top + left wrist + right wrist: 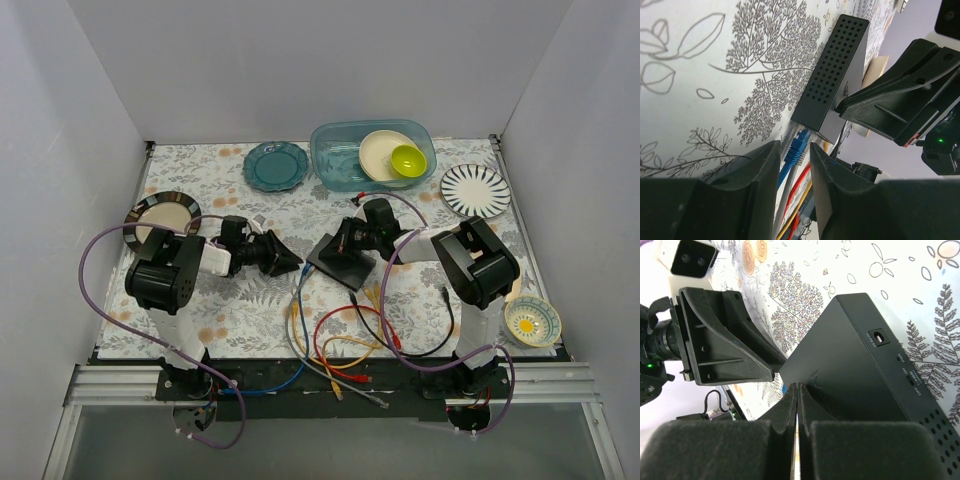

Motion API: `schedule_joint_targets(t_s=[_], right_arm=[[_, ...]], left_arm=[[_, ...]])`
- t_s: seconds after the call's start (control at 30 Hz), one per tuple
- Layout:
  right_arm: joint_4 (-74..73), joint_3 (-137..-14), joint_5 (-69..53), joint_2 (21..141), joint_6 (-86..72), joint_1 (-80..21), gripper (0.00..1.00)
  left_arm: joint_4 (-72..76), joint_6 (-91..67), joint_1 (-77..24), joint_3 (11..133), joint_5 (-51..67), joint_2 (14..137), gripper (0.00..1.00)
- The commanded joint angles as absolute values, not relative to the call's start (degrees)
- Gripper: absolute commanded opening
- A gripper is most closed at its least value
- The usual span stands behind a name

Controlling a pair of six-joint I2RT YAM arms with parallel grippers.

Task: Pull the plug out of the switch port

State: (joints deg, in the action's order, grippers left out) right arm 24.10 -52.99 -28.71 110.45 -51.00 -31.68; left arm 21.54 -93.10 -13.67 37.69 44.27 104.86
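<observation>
The switch is a flat black box on the flowered cloth, tilted, with vent holes on one side. A blue plug sits in a port on its near edge beside grey, red and yellow cables; which port I cannot tell. My left gripper lies level at that edge, its fingers part open on both sides of the blue plug, not gripping it. My right gripper is shut with nothing in it, its tips resting on the switch's top face, and it also shows from the side.
Loose red, yellow, grey and blue cables trail from the switch to the near edge. A teal plate, a plastic tub of dishes, a striped plate, a dark-rimmed plate and a small bowl ring the table.
</observation>
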Motion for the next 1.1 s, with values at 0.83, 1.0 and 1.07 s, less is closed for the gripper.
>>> schedule_joint_targets(t_s=[0.83, 1.0, 1.07], right_arm=[[5.54, -55.28, -23.2, 114.87, -42.45, -31.64, 0.01], [5.36, -55.2, -23.2, 115.05, -42.28, -31.64, 0.01], [5.36, -55.28, -23.12, 115.05, -42.28, -31.64, 0.01]], left_arm=[[24.78, -88.16, -17.4, 38.59, 46.4, 108.98, 0.32], [24.26, -87.01, -17.31, 37.97, 47.72, 109.34, 0.32], [24.26, -86.92, -17.4, 37.79, 47.81, 109.34, 0.3]])
